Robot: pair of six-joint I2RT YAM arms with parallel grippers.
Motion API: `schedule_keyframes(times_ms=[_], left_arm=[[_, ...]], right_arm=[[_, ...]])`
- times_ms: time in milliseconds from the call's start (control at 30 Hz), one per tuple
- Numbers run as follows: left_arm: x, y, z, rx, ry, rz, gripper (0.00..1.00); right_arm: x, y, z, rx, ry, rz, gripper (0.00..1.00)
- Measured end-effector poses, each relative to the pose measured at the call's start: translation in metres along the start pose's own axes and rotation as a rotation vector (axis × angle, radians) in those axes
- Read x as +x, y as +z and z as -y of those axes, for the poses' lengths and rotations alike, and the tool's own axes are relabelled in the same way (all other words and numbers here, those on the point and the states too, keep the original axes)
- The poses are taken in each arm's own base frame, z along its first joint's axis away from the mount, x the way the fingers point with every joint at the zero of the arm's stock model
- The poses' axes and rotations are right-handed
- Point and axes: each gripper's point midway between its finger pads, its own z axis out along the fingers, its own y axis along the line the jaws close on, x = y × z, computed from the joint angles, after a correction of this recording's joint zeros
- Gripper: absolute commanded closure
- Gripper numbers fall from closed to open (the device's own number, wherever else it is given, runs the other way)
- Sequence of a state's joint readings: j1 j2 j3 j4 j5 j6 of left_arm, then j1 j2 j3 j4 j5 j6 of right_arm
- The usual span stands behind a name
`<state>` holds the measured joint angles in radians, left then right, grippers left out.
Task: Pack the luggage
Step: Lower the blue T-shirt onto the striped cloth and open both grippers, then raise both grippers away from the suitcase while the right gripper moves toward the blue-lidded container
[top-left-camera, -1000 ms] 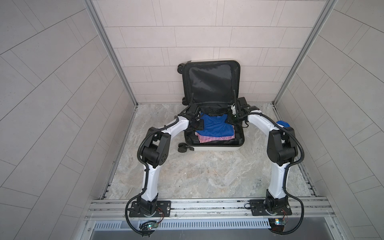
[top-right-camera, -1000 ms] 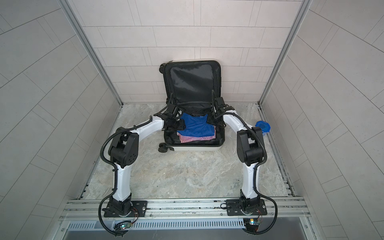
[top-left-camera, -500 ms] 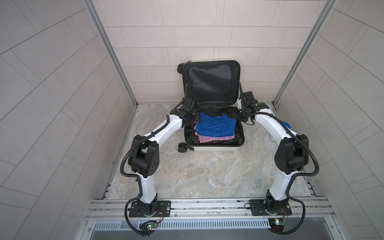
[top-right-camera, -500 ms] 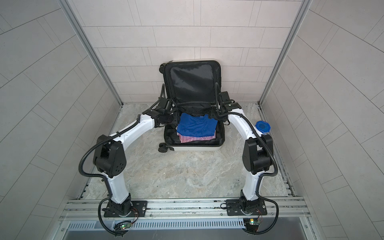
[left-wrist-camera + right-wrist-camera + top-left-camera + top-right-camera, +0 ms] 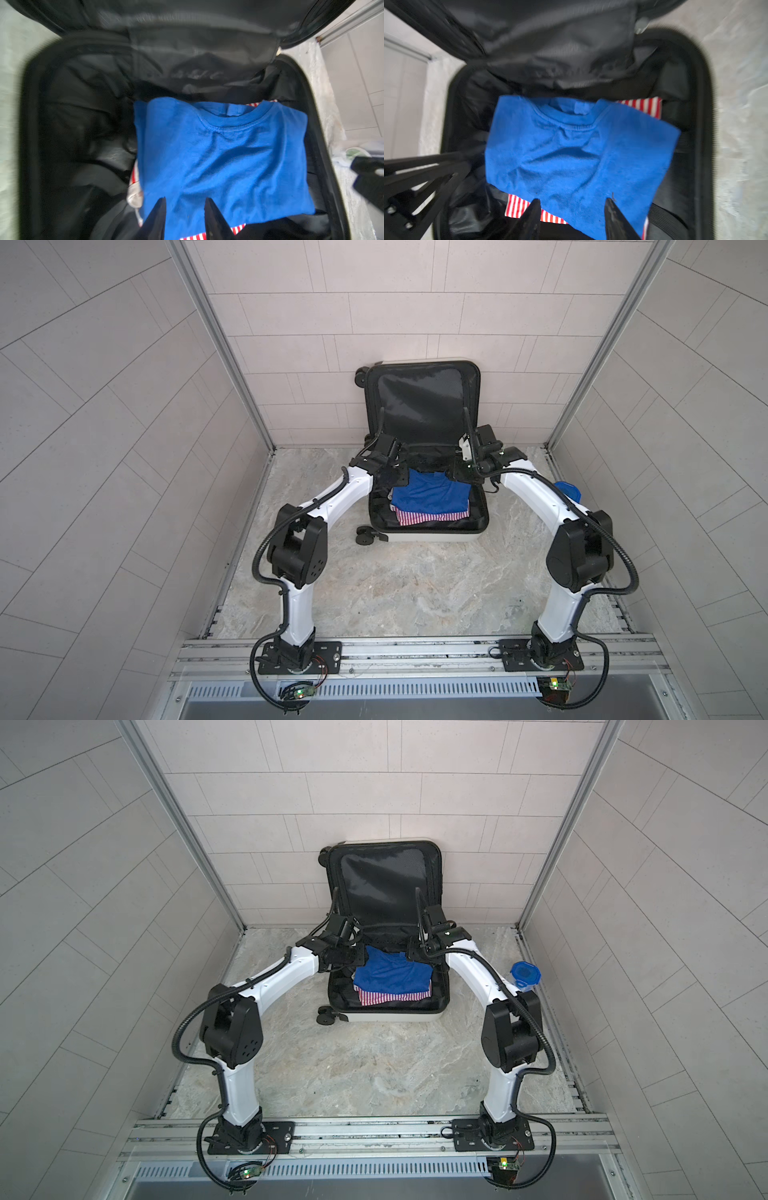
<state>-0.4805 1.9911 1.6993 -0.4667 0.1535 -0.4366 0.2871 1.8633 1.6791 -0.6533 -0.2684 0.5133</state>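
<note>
A grey marbled stone counter point(image 5: 415, 593) carries the small white hard-shell luggage point(image 5: 432, 537) at its far middle. The luggage lies open, its black-lined lid upright against the tiled back wall point(image 5: 415, 302). In the lower half, a folded blue cotton T-shirt point(image 5: 428, 495) lies on a red-and-white striped fabric garment point(image 5: 428, 517). The left end effector point(image 5: 185, 200) hangs over one side of the shirt, jaws partly apart and empty. The right end effector point(image 5: 572, 200) hangs over the opposite side, jaws wider and also empty. A small blue-lidded container point(image 5: 525, 973) stands on the counter, right of the luggage.
</note>
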Motion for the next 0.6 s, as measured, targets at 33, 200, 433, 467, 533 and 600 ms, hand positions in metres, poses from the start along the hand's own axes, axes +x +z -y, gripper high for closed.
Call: schedule_keyframes(times_ms=[33, 200, 433, 467, 533, 600], left_arm=[[0.003, 0.007, -0.001, 0.0, -0.002, -0.012, 0.65], [0.024, 0.04, -0.011, -0.026, -0.022, -0.081, 0.68], [0.036, 0.058, -0.03, -0.069, -0.058, -0.12, 0.71], [0.036, 0.06, -0.032, -0.072, -0.063, -0.122, 0.71], [0.036, 0.064, -0.035, -0.075, -0.066, -0.127, 0.71], [0.037, 0.066, -0.037, -0.079, -0.069, -0.137, 0.71]], right_arm=[[0.005, 0.009, 0.002, 0.008, 0.001, -0.02, 0.49], [0.023, 0.045, 0.024, 0.072, 0.019, -0.096, 0.49], [0.031, 0.058, 0.042, 0.117, 0.034, -0.126, 0.43], [0.031, 0.058, 0.043, 0.119, 0.035, -0.125, 0.43], [0.031, 0.058, 0.043, 0.119, 0.033, -0.125, 0.4], [0.031, 0.058, 0.043, 0.118, 0.028, -0.126, 0.36]])
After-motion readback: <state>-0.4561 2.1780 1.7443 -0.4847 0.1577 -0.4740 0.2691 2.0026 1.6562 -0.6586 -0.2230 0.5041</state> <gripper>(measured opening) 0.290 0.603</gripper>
